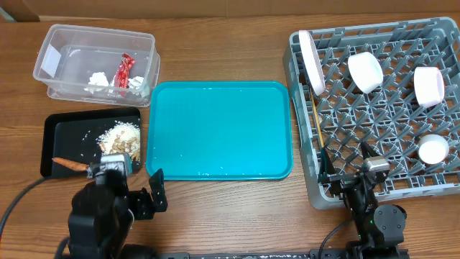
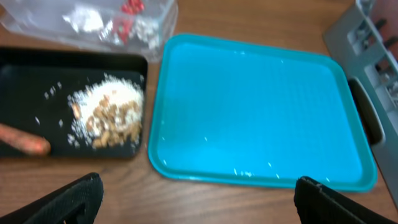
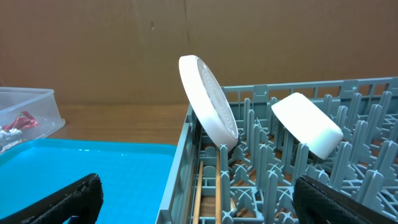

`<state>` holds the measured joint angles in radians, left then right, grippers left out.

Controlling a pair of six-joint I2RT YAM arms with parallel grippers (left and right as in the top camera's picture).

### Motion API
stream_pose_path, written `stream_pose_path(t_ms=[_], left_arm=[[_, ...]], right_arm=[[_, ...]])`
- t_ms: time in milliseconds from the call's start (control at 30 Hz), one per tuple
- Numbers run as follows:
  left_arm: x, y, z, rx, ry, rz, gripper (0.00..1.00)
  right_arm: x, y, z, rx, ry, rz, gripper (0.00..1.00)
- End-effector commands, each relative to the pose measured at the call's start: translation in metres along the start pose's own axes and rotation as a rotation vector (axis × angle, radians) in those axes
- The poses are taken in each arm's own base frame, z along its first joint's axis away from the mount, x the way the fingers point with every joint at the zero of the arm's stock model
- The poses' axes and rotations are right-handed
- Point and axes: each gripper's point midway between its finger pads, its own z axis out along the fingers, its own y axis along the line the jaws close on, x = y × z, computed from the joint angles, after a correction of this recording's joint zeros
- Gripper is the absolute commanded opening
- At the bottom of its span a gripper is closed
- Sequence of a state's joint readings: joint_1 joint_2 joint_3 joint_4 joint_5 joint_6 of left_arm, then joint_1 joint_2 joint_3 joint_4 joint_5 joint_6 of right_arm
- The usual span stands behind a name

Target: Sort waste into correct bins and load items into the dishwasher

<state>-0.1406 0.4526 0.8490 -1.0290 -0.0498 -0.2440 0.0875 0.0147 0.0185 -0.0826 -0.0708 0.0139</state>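
Right of the teal tray (image 1: 219, 129), the chopsticks (image 1: 316, 119) lie along the rack's (image 1: 307, 180) tray-side edge, running lengthwise away from the spread right gripper (image 3: 196, 182), which is nearer than the equally spread left gripper (image 2: 198, 182).

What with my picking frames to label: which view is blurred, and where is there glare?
Left wrist: soft throughout, the food scraps and clear tub smeared. Overhead: sharp, with small glints on the teal tray. Right wrist: plate crisp, dark jaws at the bottom corners blurred.
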Motion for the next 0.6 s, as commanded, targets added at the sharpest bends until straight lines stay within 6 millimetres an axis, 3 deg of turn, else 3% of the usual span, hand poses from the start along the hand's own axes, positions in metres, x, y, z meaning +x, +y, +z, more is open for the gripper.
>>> stream_pose_path(t_ms=[0, 267, 567], left_arm=[[0.012, 0.013, 0.013, -0.041, -0.07, 0.05, 1.0], [0.021, 0.015, 0.059, 0.02, -0.38, 0.026, 1.0], [0.0, 0.011, 0.08, 0.071, -0.671, 0.014, 1.0]], right_arm=[[0.001, 0.001, 0.0, -0.005, -0.006, -0.008, 1.0], [0.001, 0.001, 0.0, -0.006, -0.007, -0.008, 1.0], [0.001, 0.001, 0.0, -0.005, -0.006, -0.008, 1.0]])
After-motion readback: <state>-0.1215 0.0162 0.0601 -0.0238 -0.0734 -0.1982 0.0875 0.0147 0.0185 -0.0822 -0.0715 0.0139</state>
